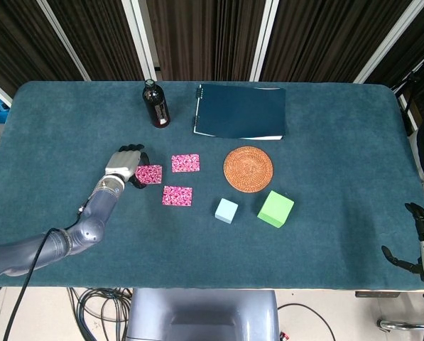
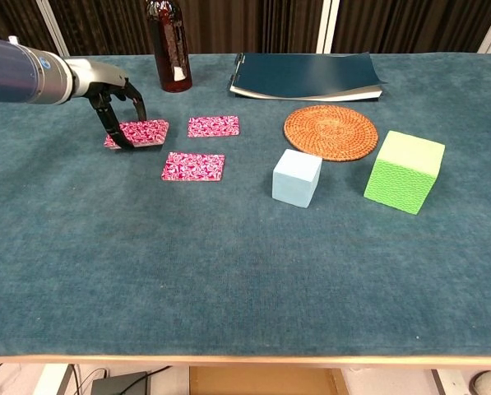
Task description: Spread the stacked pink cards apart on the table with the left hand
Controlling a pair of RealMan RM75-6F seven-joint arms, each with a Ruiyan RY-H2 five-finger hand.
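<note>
Tabletop (image 1: 339, 213): teal carpet-like cover, fills most of the frame.
Curtains (image 1: 212, 35): dark brown, across the top, with white vertical frames (image 1: 135, 28).
Floor: black cables (image 1: 98, 305), lower left.

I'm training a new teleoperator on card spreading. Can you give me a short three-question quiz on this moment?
1. True or false: the three pink cards lie apart, none overlapping.
2. Which card do the left hand's fingers touch? A) left card B) back card C) front card
3. Fill in: the bottle stands left of the dark blue ____.

Key: 1 true; 2 A; 3 notebook.
</note>
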